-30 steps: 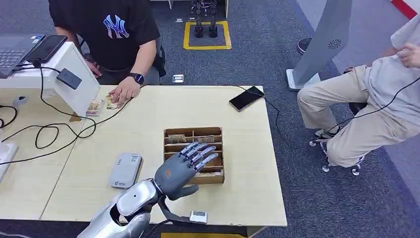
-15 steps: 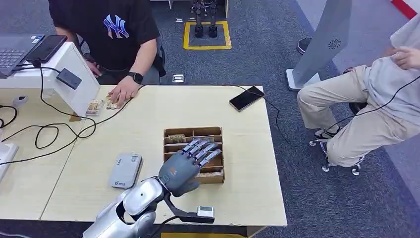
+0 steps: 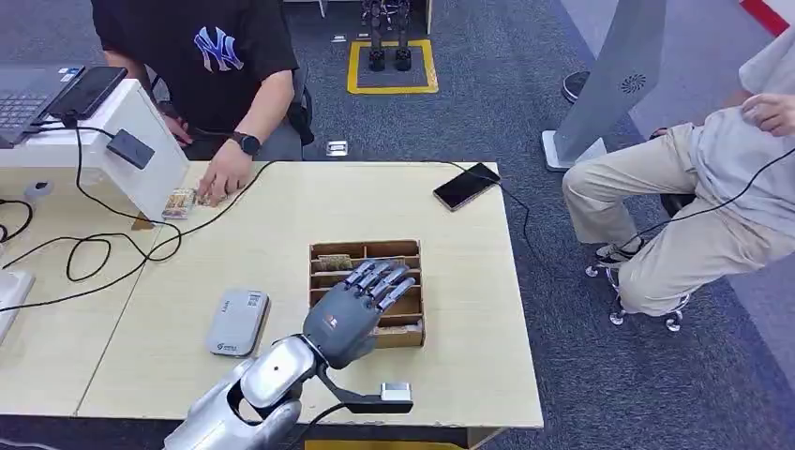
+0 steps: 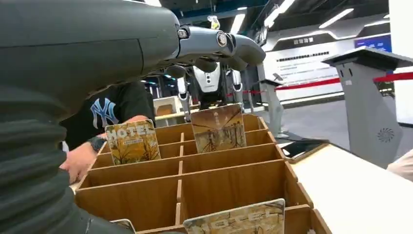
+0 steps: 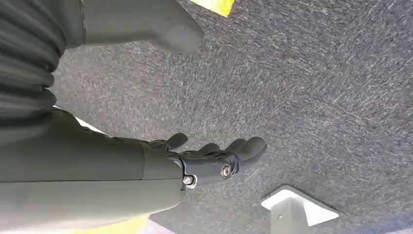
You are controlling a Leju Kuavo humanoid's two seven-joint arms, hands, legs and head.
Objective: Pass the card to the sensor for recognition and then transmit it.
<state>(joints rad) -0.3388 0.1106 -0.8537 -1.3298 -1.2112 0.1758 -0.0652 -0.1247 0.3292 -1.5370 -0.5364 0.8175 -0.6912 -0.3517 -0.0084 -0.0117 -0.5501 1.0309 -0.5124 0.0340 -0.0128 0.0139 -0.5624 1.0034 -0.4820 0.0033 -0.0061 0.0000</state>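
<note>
Left hand (image 3: pixel 349 319) hovers over the near rows of the wooden card box (image 3: pixel 412 246), fingers spread and extended, holding nothing. Cards stand in the box slots: head view shows them as thin strips, print unreadable. Left wrist view reads them: a "HOTEL" card (image 4: pixel 132 142) and a tree-print card (image 4: pixel 218 128) upright in rows beyond the fingertips, another card (image 4: pixel 238 220) in the row under the hand, cut off at the frame edge. Fingers (image 4: pixel 221 44) sit above the cards, apart from them.

Around the hand on the counter (image 3: pixel 281 202): grey card reader (image 3: pixel 237 321) just beside it on the little-finger side, black phone (image 3: pixel 466 186) well beyond the box, cables (image 3: pixel 112 248) trailing further out past the reader. Across the counter a person's hand (image 3: pixel 217 178) rests near two small cards (image 3: pixel 180 202) next to a white stand (image 3: pixel 131 141). A second person (image 3: pixel 712 187) sits off to the far side.

Right hand (image 5: pixel 214 156) hangs over grey carpet (image 5: pixel 316 87), fingers loosely extended, nothing in it; a white base (image 5: pixel 297 209) on the floor beyond its fingertips is partly cut off.
</note>
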